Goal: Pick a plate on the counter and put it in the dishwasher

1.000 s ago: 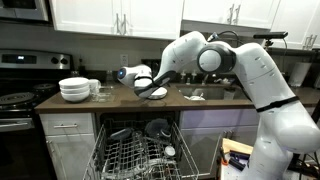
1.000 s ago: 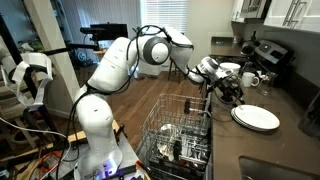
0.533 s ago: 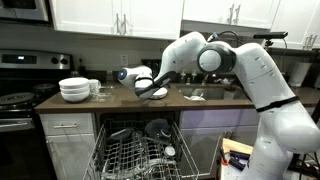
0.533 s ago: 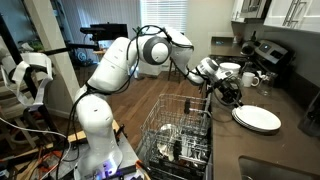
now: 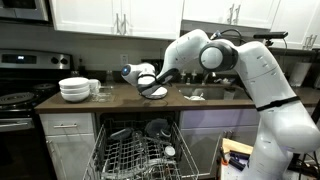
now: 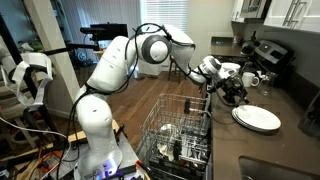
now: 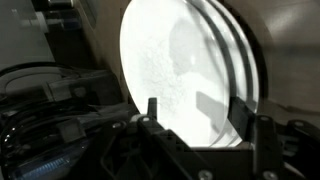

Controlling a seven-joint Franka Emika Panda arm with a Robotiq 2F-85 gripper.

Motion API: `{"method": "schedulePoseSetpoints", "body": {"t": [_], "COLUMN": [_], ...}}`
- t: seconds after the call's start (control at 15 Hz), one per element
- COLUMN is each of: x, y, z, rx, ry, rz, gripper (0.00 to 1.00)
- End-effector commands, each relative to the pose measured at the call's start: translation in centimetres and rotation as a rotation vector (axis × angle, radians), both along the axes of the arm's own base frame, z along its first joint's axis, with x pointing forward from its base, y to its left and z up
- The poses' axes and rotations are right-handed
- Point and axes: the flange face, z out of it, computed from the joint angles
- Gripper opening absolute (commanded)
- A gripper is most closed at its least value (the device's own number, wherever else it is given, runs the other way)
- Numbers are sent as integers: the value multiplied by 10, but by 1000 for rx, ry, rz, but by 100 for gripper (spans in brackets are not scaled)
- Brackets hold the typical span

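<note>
The picking step is in hand. The gripper is held with fingers spread, nothing pinched. The plate lies flat on the worktop just ahead of it. Next, its rim must be straddled and clamped, then carried to the dishwasher below.

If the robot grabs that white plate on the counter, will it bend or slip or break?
Probably stiff: the plate keeps a crisp round rim. It may be slippery, since it looks smooth and shiny in the wrist view. It likely won't roll, lying flat on the counter, but could break if dropped.
</note>
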Motion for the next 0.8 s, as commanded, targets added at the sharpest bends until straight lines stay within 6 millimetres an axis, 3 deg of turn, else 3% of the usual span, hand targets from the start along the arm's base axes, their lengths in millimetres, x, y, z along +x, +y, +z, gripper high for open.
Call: {"method": "schedulePoseSetpoints", "body": {"t": [0.0,0.07,0.27,0.33,0.53,0.73], "x": [-7,-7,-7,-8,-9,-10], "y": [-2,-1,-1,-2,-6,-8], "z": [-2,-3,-5,-4,2,3], "rx": [45,56,68,70,71,79], "ry": [-19,-23,-29,-32,-44,-51], "rz": [16,28,44,43,43,47], "gripper": [50,41,63,64,79,79]}}
